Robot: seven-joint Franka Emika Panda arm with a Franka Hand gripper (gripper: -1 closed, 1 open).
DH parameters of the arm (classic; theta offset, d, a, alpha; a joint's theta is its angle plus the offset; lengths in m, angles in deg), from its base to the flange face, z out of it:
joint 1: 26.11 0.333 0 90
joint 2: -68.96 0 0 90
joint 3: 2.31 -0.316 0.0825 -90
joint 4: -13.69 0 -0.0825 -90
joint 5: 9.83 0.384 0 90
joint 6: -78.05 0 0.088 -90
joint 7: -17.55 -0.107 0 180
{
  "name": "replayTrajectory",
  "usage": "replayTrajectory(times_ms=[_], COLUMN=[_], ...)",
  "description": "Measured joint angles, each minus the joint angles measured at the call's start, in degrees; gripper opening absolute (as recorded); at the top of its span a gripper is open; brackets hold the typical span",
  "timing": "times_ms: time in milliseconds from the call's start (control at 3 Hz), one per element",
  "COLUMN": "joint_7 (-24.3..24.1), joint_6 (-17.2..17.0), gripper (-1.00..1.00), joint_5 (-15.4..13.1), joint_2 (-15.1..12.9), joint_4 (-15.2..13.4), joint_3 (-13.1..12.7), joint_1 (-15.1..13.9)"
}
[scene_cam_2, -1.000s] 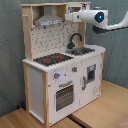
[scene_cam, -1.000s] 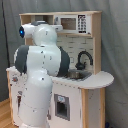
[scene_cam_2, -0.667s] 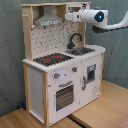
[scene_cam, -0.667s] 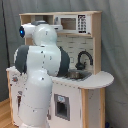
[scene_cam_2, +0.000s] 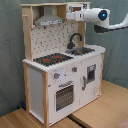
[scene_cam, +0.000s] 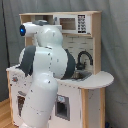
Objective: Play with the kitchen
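Blocking the kitchen [scene_cam: 90, 75], the arm [scene_cam: 47, 70] hides its claw in the first exterior view.

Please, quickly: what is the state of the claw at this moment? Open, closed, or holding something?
Claw: hidden in the first exterior view; in the second it shows by the microwave, too small to tell its state.

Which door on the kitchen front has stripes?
The oven door, under the hob. It shows pale bars; the door beside it, under the sink, has none.
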Motion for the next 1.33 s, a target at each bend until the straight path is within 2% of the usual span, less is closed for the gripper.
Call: replayTrajectory(times_ms=[333, 1333], joint_7=[2.37, 7.43], joint_6=[-1.00, -7.15], gripper=[-1.00, -1.00], joint_5=[-0.06, -0.23], joint_2=[-4.31, -15.94], joint_4=[-2.46, -10.27], joint_3=[-2.66, -9.82], joint_1=[-0.30, -0.54])
